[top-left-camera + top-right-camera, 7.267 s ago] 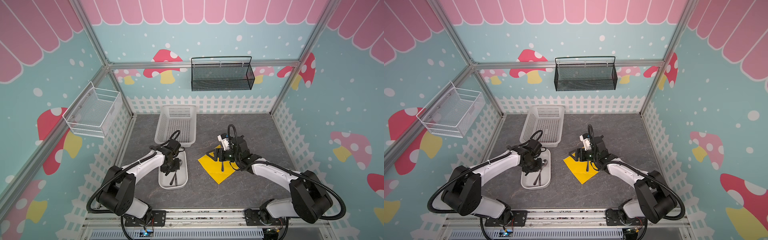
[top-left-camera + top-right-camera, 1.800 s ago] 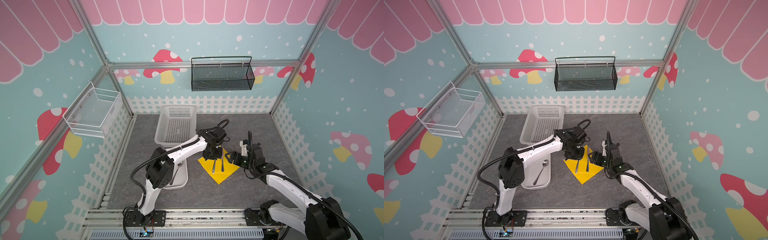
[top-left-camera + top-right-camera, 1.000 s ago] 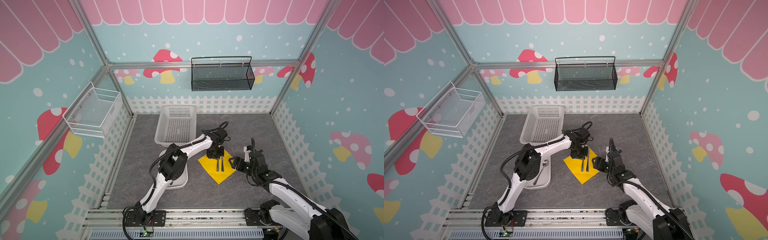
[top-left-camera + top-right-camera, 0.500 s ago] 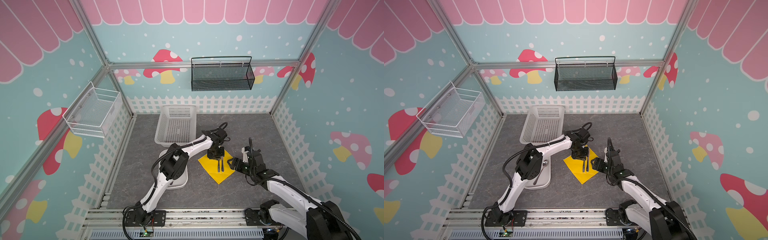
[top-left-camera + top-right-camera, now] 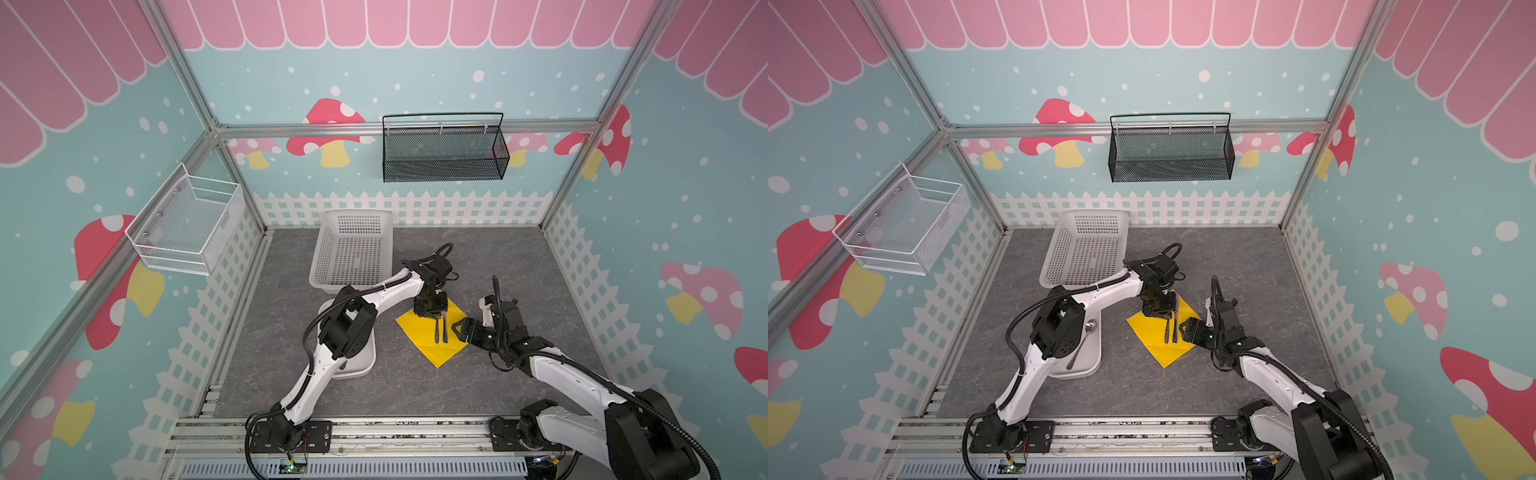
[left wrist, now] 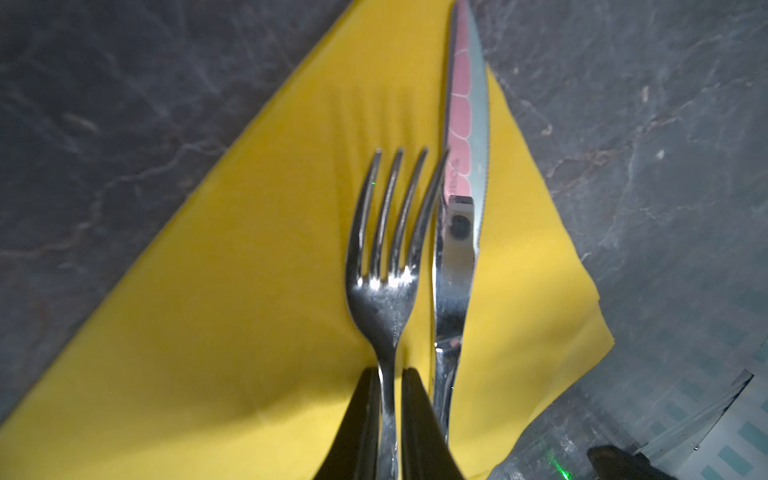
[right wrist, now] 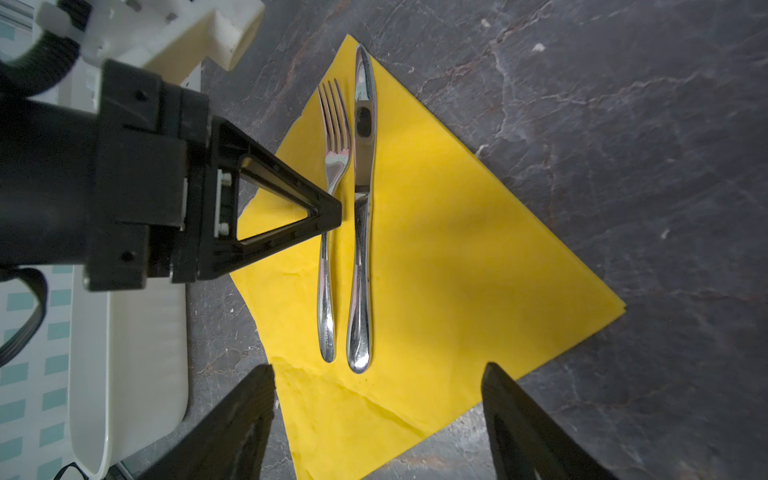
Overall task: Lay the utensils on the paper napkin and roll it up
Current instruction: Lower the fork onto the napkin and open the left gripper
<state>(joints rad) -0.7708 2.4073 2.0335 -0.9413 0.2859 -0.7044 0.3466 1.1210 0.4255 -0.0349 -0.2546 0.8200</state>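
Yellow paper napkin [image 5: 417, 332] lies mid-frame on the bench [image 5: 478, 257]. At its right corner the right gripper [image 5: 458, 329] gapes wide, empty. Fork [image 7: 332, 166] and knife [image 7: 362, 208] lie side by side on it. The left gripper [image 6: 390, 372] narrowly flanks the fork's neck; whether it pinches is unclear.

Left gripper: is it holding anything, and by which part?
The left gripper flanks the fork at its neck, just behind the tines, while the fork lies on the napkin; whether the gripper actually pinches it cannot be told.
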